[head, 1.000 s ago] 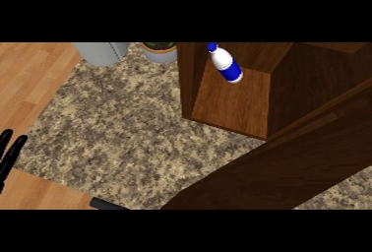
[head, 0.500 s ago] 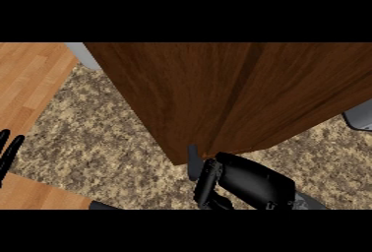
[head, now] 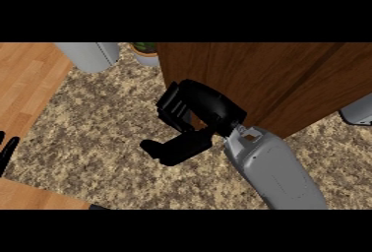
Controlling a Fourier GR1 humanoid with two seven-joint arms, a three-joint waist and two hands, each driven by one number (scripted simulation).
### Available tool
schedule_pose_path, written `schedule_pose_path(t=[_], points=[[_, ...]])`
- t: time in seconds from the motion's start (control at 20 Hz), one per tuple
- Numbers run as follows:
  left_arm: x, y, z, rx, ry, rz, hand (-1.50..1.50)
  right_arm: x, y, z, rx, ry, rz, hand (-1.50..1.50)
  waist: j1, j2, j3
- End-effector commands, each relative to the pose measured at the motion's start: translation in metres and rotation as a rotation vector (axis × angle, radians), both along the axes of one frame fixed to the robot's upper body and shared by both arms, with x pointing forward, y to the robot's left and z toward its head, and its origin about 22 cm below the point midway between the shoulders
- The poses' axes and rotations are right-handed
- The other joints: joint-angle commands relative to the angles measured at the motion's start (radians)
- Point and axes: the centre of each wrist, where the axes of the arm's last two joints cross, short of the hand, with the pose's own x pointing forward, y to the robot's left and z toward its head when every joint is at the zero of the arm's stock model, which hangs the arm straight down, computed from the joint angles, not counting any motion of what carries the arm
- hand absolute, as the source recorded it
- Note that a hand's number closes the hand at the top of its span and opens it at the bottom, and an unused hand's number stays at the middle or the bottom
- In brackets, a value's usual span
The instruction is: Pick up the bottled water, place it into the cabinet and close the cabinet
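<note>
The dark wooden cabinet (head: 291,78) fills the upper right, and its door face hides the inside. No bottled water shows anywhere. My right hand (head: 207,106) lies against the door's lower left edge, its fingers (head: 171,109) curled at that edge and the thumb (head: 174,150) sticking out to the left over the speckled counter. The grey forearm (head: 272,172) rises from the lower edge. Only the fingertips of my left hand (head: 6,150) show, at the far left edge; they rest open and point up.
A grey canister (head: 91,54) and a small potted plant (head: 145,49) stand at the back left of the granite counter (head: 94,128). Another grey object (head: 359,110) peeks out right of the cabinet. A wooden surface (head: 29,78) lies at the left.
The cabinet stood open with the bottle on its shelf; the door has since swung across and hides it. My right hand rose from the lower edge to the door's edge.
</note>
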Motion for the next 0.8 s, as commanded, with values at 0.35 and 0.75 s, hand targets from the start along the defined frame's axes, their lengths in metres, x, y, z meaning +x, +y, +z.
schedule_pose_path(t=[0.35,0.75], points=[[-0.011,0.008,-0.008,-0.022,-0.003,0.013,-1.5,0.063,0.026,0.037,0.134,-0.026,-0.331,1.5,-0.019,-0.005,0.002],[-0.011,0.014,-0.007,-0.018,-0.003,0.032,-1.5,0.073,0.026,0.03,0.262,0.064,-0.436,-1.5,-0.043,0.001,0.004]])
